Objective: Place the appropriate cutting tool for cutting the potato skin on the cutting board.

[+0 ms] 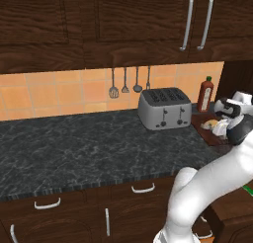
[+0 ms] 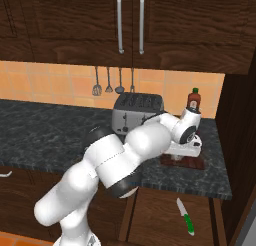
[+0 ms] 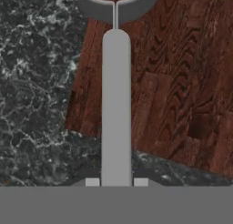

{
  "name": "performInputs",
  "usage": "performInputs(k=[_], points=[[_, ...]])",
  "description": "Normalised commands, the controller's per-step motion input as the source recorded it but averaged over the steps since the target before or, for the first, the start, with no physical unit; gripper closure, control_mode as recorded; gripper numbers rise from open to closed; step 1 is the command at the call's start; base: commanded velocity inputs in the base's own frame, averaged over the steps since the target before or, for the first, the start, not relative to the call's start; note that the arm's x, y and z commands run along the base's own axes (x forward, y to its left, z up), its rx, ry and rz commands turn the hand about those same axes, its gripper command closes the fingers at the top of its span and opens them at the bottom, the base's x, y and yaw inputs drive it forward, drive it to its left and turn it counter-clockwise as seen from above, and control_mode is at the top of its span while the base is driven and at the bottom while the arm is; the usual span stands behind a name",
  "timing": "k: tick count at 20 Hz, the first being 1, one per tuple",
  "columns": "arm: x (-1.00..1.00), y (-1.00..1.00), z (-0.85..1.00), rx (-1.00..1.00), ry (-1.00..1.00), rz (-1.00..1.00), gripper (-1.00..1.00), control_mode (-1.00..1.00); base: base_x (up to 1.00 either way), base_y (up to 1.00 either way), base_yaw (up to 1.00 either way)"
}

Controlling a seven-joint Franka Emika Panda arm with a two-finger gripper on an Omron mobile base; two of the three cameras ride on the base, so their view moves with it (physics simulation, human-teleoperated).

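My gripper [image 3: 116,182] is shut on the cutting tool [image 3: 116,104], a slender silver-grey peeler. Its handle runs up the hand view to a forked head at the top edge. It hangs over the dark reddish-brown cutting board [image 3: 177,82], near the board's left edge. In the left base view the gripper [image 1: 228,127] hovers over the cutting board [image 1: 206,134] at the counter's right end. The tan potato [image 1: 209,123] lies on the board just left of the hand. From the right base view the gripper [image 2: 192,146] sits low over the cutting board [image 2: 181,163].
A silver toaster [image 1: 164,107] stands just left of the board, with a red sauce bottle [image 1: 205,94] behind it. Utensils hang on the tiled wall [image 1: 129,82]. A green-handled knife [image 2: 184,217] lies below the counter's right end. A dark cabinet side wall closes off the right.
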Motion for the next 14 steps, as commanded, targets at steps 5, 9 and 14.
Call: performInputs(k=[5, 9, 14], points=[[0.32, 0.0, -0.1, 0.0, 0.0, 0.0, 1.0, -1.0, 0.0, 0.0, 0.0], [0.04, 0.0, -0.23, 0.0, 0.0, 0.0, 1.0, -1.0, 0.0, 0.0, 0.0], [0.0, 0.14, -0.32, 0.0, 0.0, 0.0, -1.0, -1.0, 0.0, 0.0, 0.0]])
